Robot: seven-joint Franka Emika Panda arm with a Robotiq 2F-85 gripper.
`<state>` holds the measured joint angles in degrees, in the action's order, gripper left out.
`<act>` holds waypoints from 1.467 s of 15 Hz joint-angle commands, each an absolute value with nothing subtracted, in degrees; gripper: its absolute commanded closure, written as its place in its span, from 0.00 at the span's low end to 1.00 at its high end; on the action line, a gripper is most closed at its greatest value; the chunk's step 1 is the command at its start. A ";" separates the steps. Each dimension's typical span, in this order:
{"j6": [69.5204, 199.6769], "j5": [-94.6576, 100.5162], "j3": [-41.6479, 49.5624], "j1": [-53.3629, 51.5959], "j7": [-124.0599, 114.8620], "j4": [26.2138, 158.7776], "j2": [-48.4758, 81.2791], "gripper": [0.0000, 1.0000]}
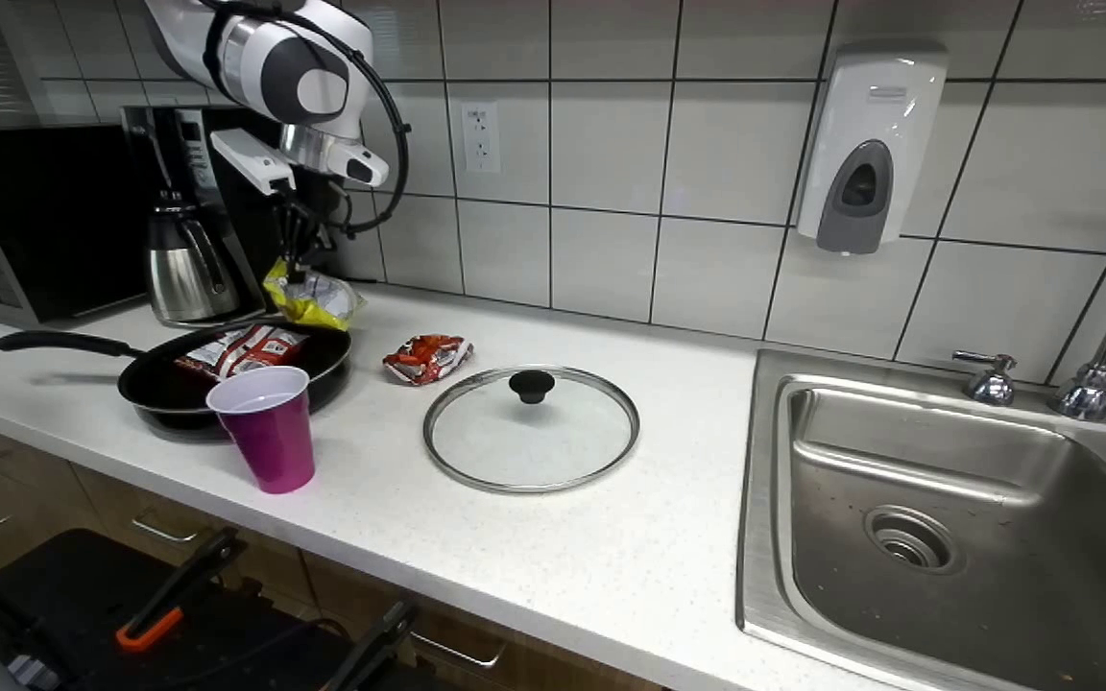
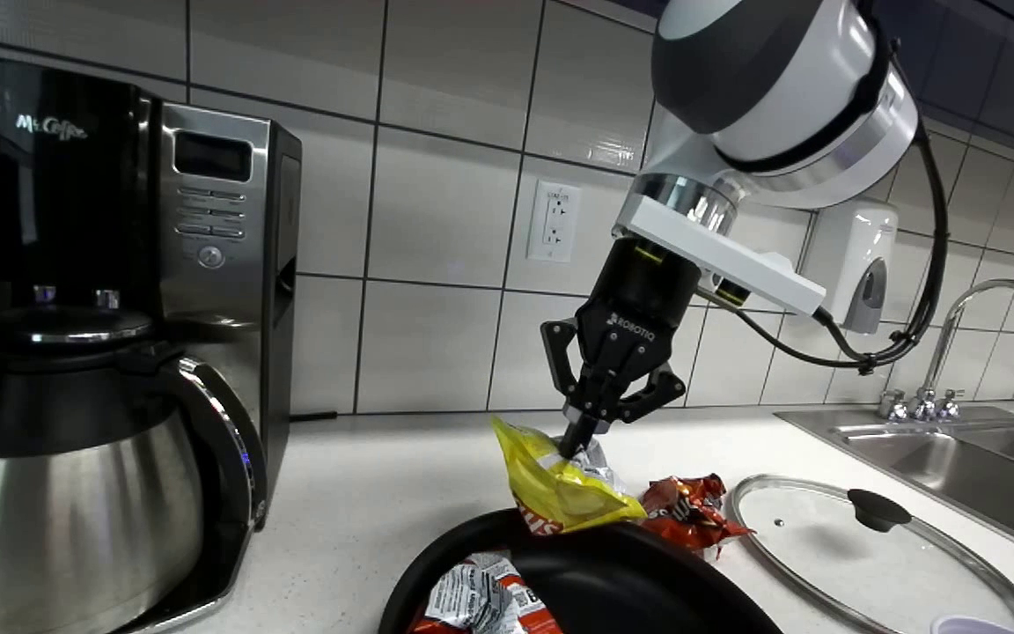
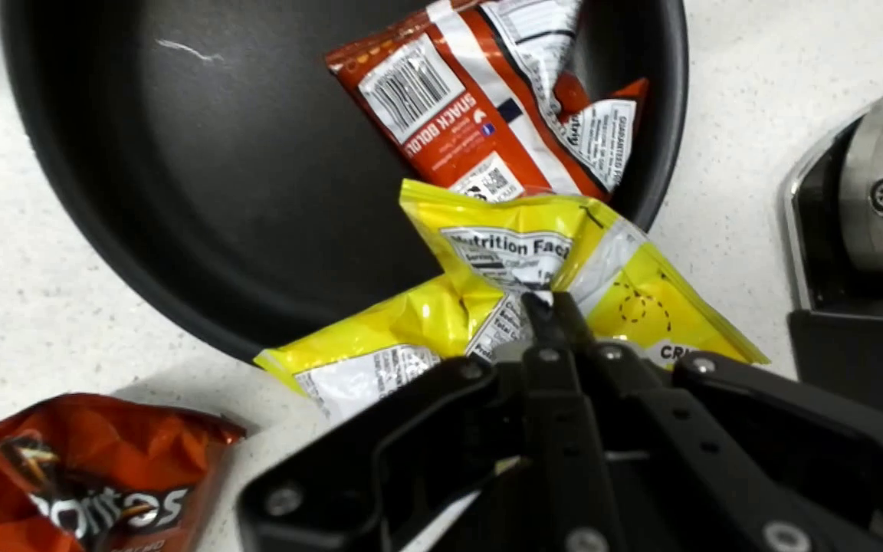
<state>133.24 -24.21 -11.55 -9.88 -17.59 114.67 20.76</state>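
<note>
The gripper [image 3: 553,303] is clamped on a yellow bag [image 3: 480,295], its two fingertips close together on a pinch of crumpled film. The yellow bag is just right of the centre of the wrist view and a little below it, printed nutrition panel towards the camera, and it overlaps the lower right edge of the black pan [image 3: 257,153]; whether bag and rim touch, I cannot tell. In the pan, at the upper right of that view, lies a red bag [image 3: 472,115] with its barcode showing. At the lower left, a Doritos bag [image 3: 96,468] lies outside the pan on the white counter [image 3: 66,291]. In an exterior view, a glass lid [image 1: 524,446] lies flat near the centre of the frame, black knob [image 1: 531,384] up, and the Doritos bag sits between it and the pan. Left of centre there, a purple cup [image 1: 273,441] stands mouth up, in front of the pan. A steel sink [image 1: 766,537] takes the lower right of the same frame, with a dispenser [image 1: 884,120] at the upper right on the tiled wall [image 1: 611,144]. In an exterior view, a coffee maker [image 2: 221,202] with a steel carafe [image 2: 76,528] fills the left of the frame, and an outlet [image 2: 553,220] shows on the wall at the upper middle.
</note>
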 commanded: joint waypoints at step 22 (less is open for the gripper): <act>122.52 -21.59 -11.92 -10.36 -10.53 116.43 23.47 1.00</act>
